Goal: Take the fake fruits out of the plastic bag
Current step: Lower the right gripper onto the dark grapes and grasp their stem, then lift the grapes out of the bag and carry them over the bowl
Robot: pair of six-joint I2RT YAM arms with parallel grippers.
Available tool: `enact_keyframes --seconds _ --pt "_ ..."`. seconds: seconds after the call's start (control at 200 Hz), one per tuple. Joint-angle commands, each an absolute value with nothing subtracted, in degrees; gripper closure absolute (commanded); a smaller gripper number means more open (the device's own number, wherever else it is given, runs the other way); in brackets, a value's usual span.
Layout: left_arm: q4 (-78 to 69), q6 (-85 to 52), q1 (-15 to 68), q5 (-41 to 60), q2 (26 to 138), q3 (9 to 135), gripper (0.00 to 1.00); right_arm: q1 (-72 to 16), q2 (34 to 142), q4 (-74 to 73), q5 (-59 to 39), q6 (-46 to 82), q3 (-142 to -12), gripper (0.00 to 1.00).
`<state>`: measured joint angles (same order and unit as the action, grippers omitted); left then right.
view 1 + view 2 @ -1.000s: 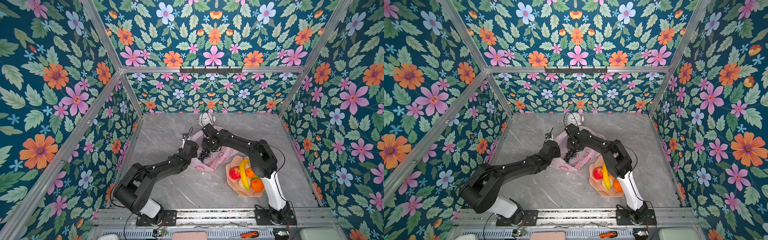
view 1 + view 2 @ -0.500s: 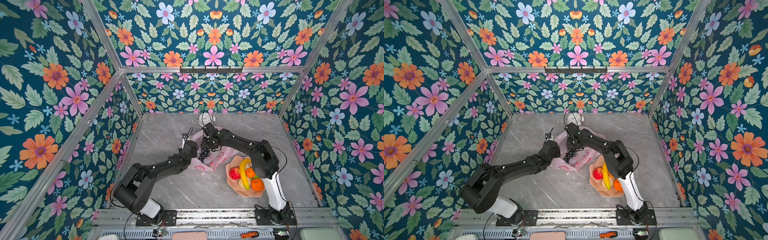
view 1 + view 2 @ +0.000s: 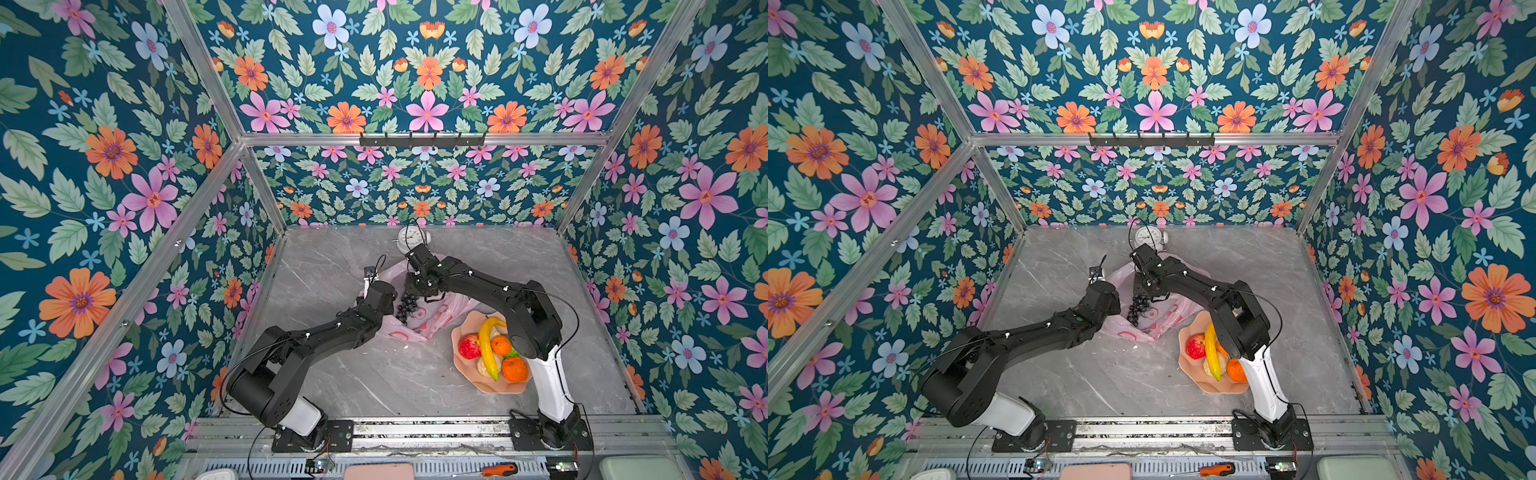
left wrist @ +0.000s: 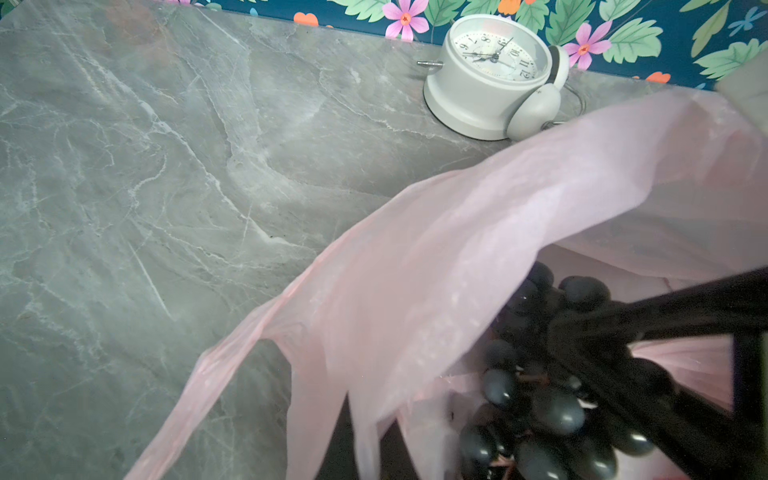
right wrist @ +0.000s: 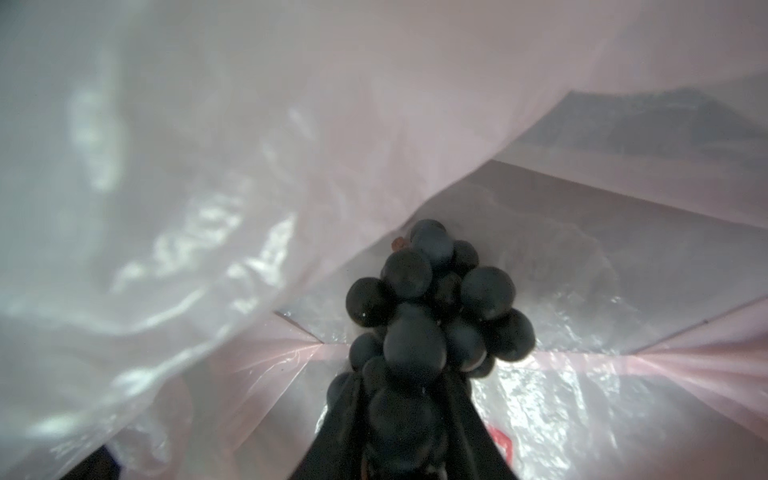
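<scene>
Marble table [image 3: 395, 386]: plastic bag [image 3: 440, 318] slumped mid-table. Peach dish [image 3: 498, 390] at its 4 o'clock holds banana [image 3: 487, 347], apple [image 3: 469, 346], oranges [image 3: 514, 369]. Grape bunch [image 5: 419, 316] sits in the bag mouth, the only fruit I can spot inside. Left gripper [image 3: 386, 307], at the bunch's 9 o'clock, is pressed together and looks to pinch the bag rim up. Right gripper [image 5: 409, 386] reaches in from 12, jaws hugging the bunch on both sides. Step: grapes out. Next: firm hold, lift clear of the film, over to the dish.
</scene>
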<state>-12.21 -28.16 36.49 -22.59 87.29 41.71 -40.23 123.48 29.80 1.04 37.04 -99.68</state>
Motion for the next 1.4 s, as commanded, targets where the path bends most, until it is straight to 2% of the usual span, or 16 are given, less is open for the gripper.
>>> enact_keyframes --seconds 0.0,0.39,0.66,1.005,1.4 --pt "-12.6 -28.2 36.5 -23.2 87.4 42.0 0.91 -40.3 123.4 29.3 1.7 36.4 -99.9 0.71" --pt "-12.7 -28.1 36.5 -23.1 87.6 42.0 0.91 -40.7 121.4 29.6 4.0 34.9 -99.1 0.78" --pt "-12.5 -28.1 36.5 -23.2 87.8 42.2 0.90 -41.2 117.4 29.4 5.8 33.1 -96.7 0.79" --pt "-11.7 -27.9 36.2 -23.3 88.4 42.7 0.90 -43.4 104.7 32.3 10.3 26.8 -91.4 0.80" --pt "-11.3 -27.7 35.9 -24.0 88.8 43.0 0.90 -46.8 86.5 43.8 16.5 21.5 -85.7 0.80"
